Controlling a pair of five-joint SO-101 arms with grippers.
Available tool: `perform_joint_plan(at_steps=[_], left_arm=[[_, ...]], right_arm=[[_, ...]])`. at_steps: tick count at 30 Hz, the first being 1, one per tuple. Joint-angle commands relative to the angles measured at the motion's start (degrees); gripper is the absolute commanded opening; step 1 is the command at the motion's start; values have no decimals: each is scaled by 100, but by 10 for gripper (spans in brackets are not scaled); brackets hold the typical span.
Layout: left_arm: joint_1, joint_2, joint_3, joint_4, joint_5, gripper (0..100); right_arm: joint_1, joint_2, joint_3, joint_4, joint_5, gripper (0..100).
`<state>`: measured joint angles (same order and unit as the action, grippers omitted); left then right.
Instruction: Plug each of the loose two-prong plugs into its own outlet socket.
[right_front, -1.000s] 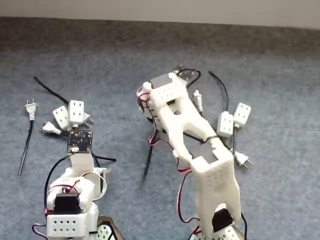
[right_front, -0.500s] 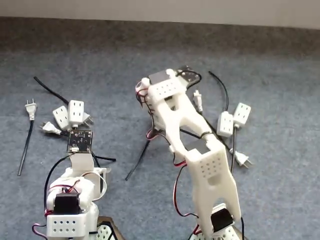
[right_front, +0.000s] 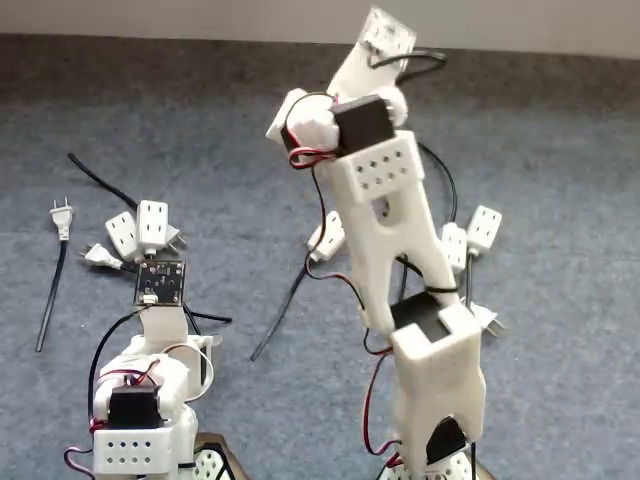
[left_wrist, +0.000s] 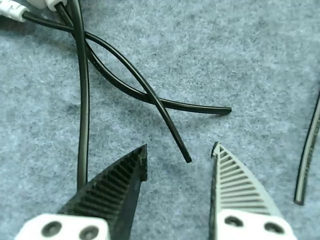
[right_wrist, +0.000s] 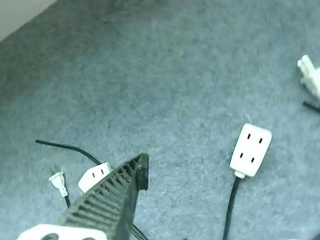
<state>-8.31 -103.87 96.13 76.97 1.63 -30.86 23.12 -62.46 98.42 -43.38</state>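
As far as size goes, the grey carpet (right_front: 560, 120) takes up the whole tabletop and everything lies on it. Over it the right arm (right_front: 385, 210) stands tall, stretched toward the far side, its wrist high above the middle. The left arm (right_front: 145, 390) sits folded low at the near left corner.

Two pairs of white outlet blocks come next. The left pair (right_front: 138, 228) lies just beyond the left arm's wrist, and the right pair (right_front: 468, 238) lies just beside the right arm's upper link. A fifth outlet block (right_front: 327, 237) lies alone on the other side of that link. It is face up, its slots plain to see from the right wrist, and its black cord (right_front: 275, 325) trails toward the near edge.

Five loose plugs rest on the carpet. The far-left plug (right_front: 62, 215) lies well apart from any block. The second and third plugs lie just beside the left pair. The fourth plug (right_front: 486, 320) lies near the right arm's lower link, and the fifth under its upper link.

The left gripper (left_wrist: 180, 152) hovers low with its jaws spread, holding nothing. The cut end of a thin black wire (left_wrist: 186, 157) lies on the carpet between them. The right gripper (right_wrist: 150, 172) hangs high. Only its black finger (right_wrist: 117, 195) shows, with nothing pressed against it, so I take those jaws as spread too.
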Motion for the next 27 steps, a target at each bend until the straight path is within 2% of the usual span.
perform_joint_plan(at_steps=[1, 4, 7, 11, 13, 17, 20, 22, 27], left_arm=[[-31, -13, 92, 26, 18, 207], [-31, -13, 92, 26, 18, 207], [-31, -13, 92, 26, 18, 207], [-31, -13, 92, 26, 18, 207], [-31, -13, 92, 26, 18, 207], [31, -13, 92, 26, 18, 207], [365, -13, 92, 26, 18, 207], [602, -13, 92, 26, 18, 207], [1218, -13, 92, 26, 26, 207]], right_arm=[[84, -1165, -312, 242, 1925, 521], [92, -2105, -286, 242, 3305, 521], [84, -2888, -277, 242, 4035, 521], [101, -3723, -277, 251, 4132, 521], [338, -4154, -277, 251, 4132, 509], [1112, -4945, -277, 251, 4316, 406], [1727, -5376, -277, 251, 4923, 349], [1965, -5596, -268, 251, 4993, 345], [2009, -6141, 330, 268, 4993, 345]])
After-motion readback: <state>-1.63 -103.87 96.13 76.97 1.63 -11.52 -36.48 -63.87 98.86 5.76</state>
